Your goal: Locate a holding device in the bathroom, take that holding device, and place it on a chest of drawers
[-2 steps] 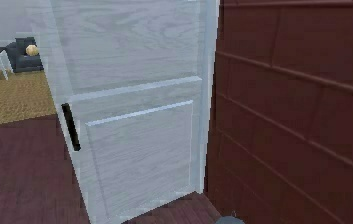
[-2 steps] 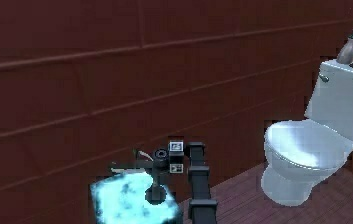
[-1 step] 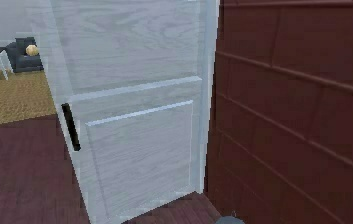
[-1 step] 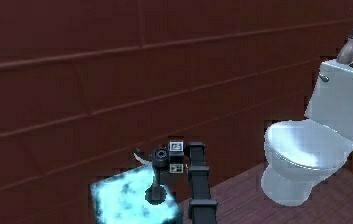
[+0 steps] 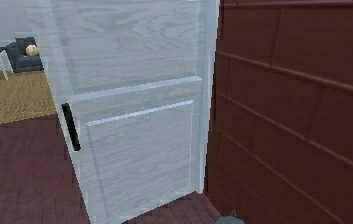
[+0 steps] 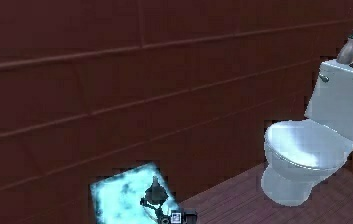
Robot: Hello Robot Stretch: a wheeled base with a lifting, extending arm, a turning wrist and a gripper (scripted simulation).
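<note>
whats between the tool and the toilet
In the arm side view, a bare stretch of dark floor along the red wall separates the tool from the toilet.

A white door (image 5: 134, 110) meets a dark red wall (image 5: 294, 110), perhaps a sofa (image 5: 26, 56) beyond.

Ahead I find a white panelled door (image 5: 134, 110) standing across most of the way, its dark handle (image 5: 71, 127) at the leaf's left edge. A dark red wall (image 5: 294, 110) closes off the forward view's right, tight beside the door. Left of the door, bare wood floor (image 5: 24, 170) leads to a room with a yellow rug (image 5: 14, 95). On the arm side, the dark red wall (image 6: 134, 90) runs the full width, near the tool (image 6: 154, 196). A white toilet (image 6: 306, 150) stands against it at the right, with bare floor (image 6: 229, 200) between toilet and tool.
</note>
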